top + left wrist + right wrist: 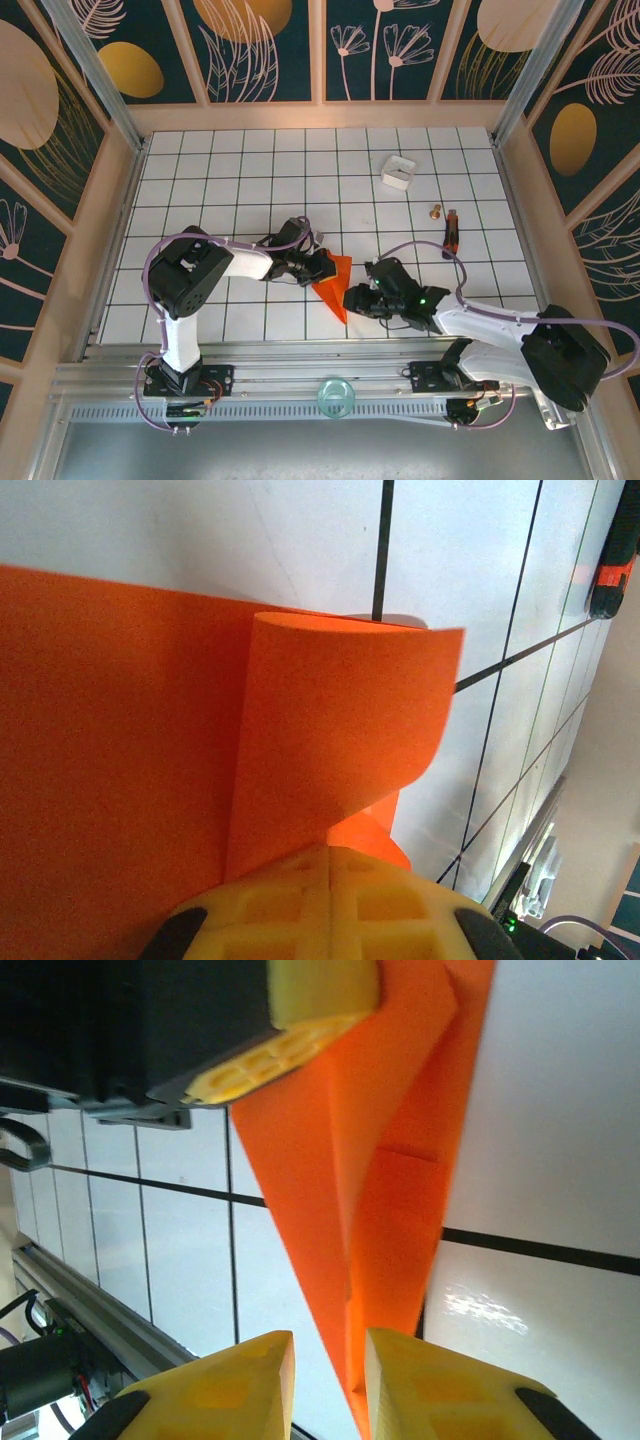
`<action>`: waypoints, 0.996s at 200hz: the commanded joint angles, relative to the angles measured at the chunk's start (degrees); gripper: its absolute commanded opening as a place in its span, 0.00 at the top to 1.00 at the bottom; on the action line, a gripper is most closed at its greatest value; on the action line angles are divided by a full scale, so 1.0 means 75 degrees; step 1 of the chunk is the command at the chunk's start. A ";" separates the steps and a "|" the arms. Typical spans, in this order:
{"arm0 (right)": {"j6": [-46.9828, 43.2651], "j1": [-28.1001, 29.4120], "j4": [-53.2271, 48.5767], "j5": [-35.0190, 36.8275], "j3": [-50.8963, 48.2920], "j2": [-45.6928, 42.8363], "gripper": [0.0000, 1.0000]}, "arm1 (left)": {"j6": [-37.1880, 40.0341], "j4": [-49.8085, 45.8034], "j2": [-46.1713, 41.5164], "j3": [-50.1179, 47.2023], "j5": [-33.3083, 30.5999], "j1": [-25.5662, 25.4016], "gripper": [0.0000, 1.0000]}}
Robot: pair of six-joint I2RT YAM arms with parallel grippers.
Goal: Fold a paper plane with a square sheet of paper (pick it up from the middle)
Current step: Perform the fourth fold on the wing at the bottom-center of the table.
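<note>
The orange-red sheet of paper (335, 283) lies on the white grid table, folded into a long pointed wedge with its tip toward the near edge. My left gripper (322, 265) reaches it from the left. In the left wrist view its yellow fingers (330, 880) are pressed together, shut on a flap of the paper (330, 740) that curls up off the flat part. My right gripper (352, 300) is at the pointed end. Its fingers (440, 1390) stand open, with the narrow tip of the paper (390, 1220) between them, against the right finger.
A small white box (397, 171) sits at the back right. A small brass piece (436, 211) and an orange-and-black tool (451, 232) lie right of the paper. Wooden walls enclose the table. A metal rail with a clear round dish (336, 396) runs along the near edge.
</note>
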 commanded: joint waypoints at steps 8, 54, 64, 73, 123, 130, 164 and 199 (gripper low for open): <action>-0.0394 0.0178 -0.0032 0.0002 0.0430 0.0178 0.79 | 0.0269 -0.0570 0.0422 -0.0091 -0.0535 0.0069 0.99; -0.0408 0.0200 0.0317 -0.0200 0.0518 0.0856 0.88 | 0.0273 -0.0605 0.0404 -0.0075 -0.0536 0.0073 0.99; -0.0400 0.0205 0.0311 -0.0202 0.0454 0.0911 0.90 | 0.0283 -0.0623 0.0389 -0.0075 -0.0535 0.0070 0.99; -0.0351 0.0201 0.0361 -0.0219 0.0351 0.0921 0.90 | 0.0279 -0.0629 0.0384 -0.0074 -0.0537 0.0072 0.99; -0.0275 0.0195 0.0542 -0.0237 0.0041 0.0973 0.93 | 0.0293 -0.0617 0.0415 -0.0075 -0.0523 0.0080 0.99; -0.0278 0.0189 0.0545 -0.0225 0.0018 0.0987 0.93 | 0.0291 -0.0617 0.0422 -0.0069 -0.0523 0.0072 0.99; -0.0229 0.0188 0.0685 -0.0237 -0.0147 0.1068 0.94 | 0.0294 -0.0623 0.0410 -0.0072 -0.0535 0.0084 0.99; -0.0231 0.0189 0.0733 -0.0215 -0.0194 0.1127 0.94 | 0.0293 -0.0621 0.0416 -0.0074 -0.0535 0.0086 0.99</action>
